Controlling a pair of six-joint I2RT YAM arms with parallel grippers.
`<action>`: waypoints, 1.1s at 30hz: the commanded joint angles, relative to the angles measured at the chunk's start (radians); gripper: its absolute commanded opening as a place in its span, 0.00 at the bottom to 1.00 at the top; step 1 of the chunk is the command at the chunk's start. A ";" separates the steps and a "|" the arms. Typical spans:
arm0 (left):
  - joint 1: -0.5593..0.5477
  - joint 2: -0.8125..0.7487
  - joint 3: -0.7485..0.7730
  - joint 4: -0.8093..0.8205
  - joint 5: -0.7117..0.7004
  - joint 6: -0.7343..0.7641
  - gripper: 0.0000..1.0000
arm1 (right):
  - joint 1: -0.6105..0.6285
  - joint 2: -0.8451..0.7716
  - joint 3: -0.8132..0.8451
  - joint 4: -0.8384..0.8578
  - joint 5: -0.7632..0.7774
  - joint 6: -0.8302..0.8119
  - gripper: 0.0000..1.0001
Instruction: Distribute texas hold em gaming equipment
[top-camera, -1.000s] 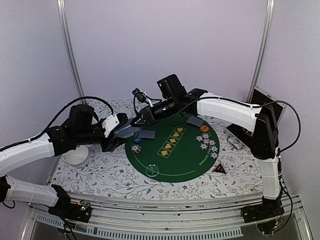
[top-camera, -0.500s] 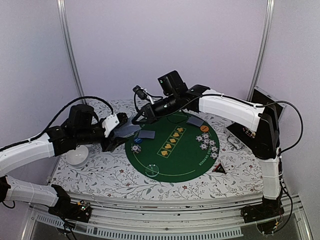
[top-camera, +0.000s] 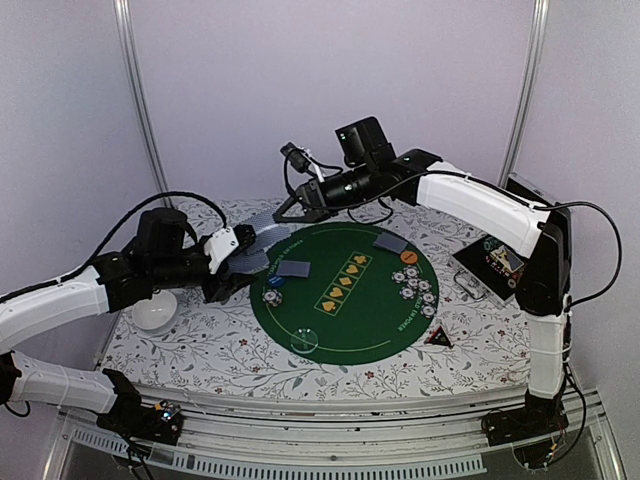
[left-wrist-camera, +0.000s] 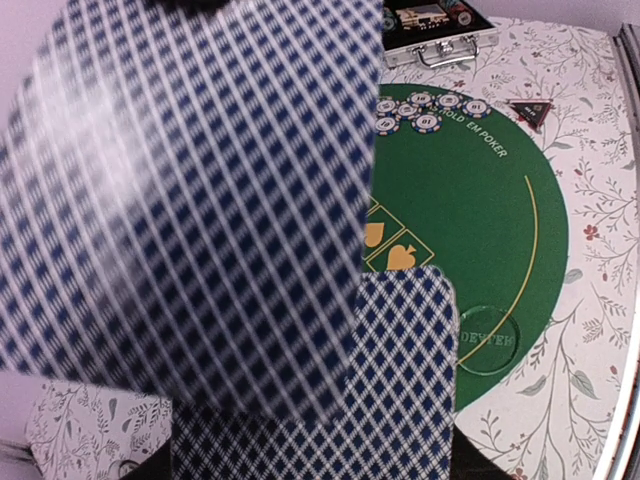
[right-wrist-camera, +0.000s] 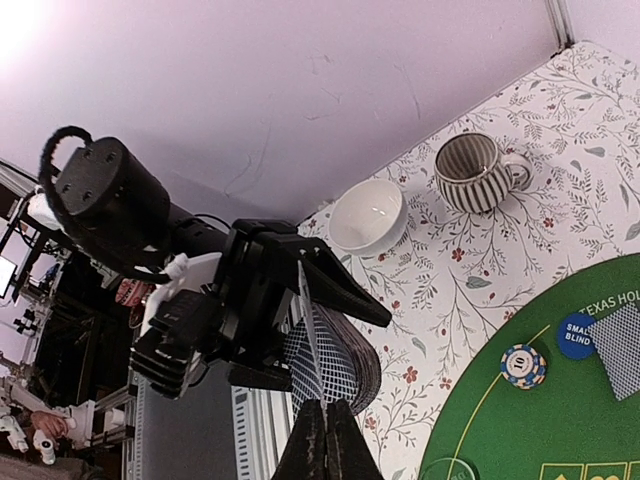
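Observation:
My left gripper (top-camera: 240, 268) is part open around a deck of blue-backed playing cards (left-wrist-camera: 400, 380) and holds it at the mat's left edge. My right gripper (top-camera: 282, 214) is shut on a single card (top-camera: 263, 232) lifted above the deck. That card fills the left wrist view, blurred (left-wrist-camera: 190, 200). In the right wrist view my shut fingertips (right-wrist-camera: 325, 425) pinch the card edge-on over the deck (right-wrist-camera: 335, 365). Two cards (top-camera: 293, 268) (top-camera: 392, 243) lie on the green mat (top-camera: 350, 310). A chip (top-camera: 271, 296), a blue button (top-camera: 277, 281), an orange button (top-camera: 408, 257) and a chip cluster (top-camera: 416, 286) lie there too.
A white bowl (top-camera: 155, 312) sits left of the mat. A striped mug (right-wrist-camera: 475, 170) stands beyond it. An open case (top-camera: 495, 258) lies at the right. A black triangle (top-camera: 438, 338) and a clear disc (top-camera: 305, 340) lie near the mat's front.
My right gripper has risen up and back from the deck with one card pinched in it. My left gripper and the deck have stayed put.

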 joint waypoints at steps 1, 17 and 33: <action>-0.002 -0.017 0.006 0.020 0.011 0.000 0.55 | -0.042 -0.069 0.034 0.057 -0.084 0.051 0.01; -0.002 -0.047 0.002 0.019 0.004 0.003 0.56 | -0.234 0.296 -0.171 0.672 0.080 0.662 0.01; -0.001 -0.055 -0.006 0.027 0.004 0.008 0.56 | -0.201 0.540 -0.093 0.786 0.025 0.955 0.06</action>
